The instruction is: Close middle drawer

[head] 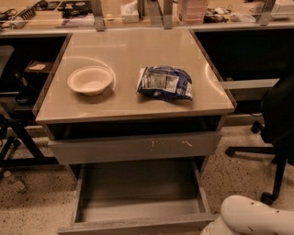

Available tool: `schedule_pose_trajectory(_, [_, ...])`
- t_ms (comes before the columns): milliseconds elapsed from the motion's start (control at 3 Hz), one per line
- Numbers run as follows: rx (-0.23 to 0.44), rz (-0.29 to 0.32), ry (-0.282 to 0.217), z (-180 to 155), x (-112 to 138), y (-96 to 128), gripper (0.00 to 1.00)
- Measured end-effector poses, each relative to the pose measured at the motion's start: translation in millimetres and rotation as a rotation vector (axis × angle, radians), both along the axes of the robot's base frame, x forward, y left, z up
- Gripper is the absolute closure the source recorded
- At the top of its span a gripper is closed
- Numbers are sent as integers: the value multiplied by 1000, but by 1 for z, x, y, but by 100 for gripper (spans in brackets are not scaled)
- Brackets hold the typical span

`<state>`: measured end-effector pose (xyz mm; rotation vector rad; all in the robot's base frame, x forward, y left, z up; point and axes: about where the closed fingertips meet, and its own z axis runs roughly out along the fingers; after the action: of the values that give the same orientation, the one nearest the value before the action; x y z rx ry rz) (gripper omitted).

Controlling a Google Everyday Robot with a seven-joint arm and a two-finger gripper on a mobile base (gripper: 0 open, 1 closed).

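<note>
The middle drawer (138, 224) is pulled far out at the bottom of the view. Its plain grey front runs along the lower edge and its shallow inside (138, 190) looks empty. Above it sits the taller grey front with pale scratch marks (133, 147), pushed in. The gripper is not in view. Only a rounded white part of my arm (257, 215) shows at the lower right, just right of the open drawer's front corner.
The cabinet's beige top (133, 103) carries a white bowl (90, 80) and a blue snack bag (164, 82). A black office chair (275, 124) stands to the right. Dark chair legs (14, 137) stand to the left. A cluttered bench (138, 11) runs behind.
</note>
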<state>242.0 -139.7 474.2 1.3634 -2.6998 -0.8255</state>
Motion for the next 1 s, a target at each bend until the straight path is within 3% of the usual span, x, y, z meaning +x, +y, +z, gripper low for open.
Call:
schedule_pose_trajectory(333, [25, -16, -11, -12, 4, 3, 100])
schedule_pose_trajectory(1000, [68, -42, -115, -35, 60, 9, 100])
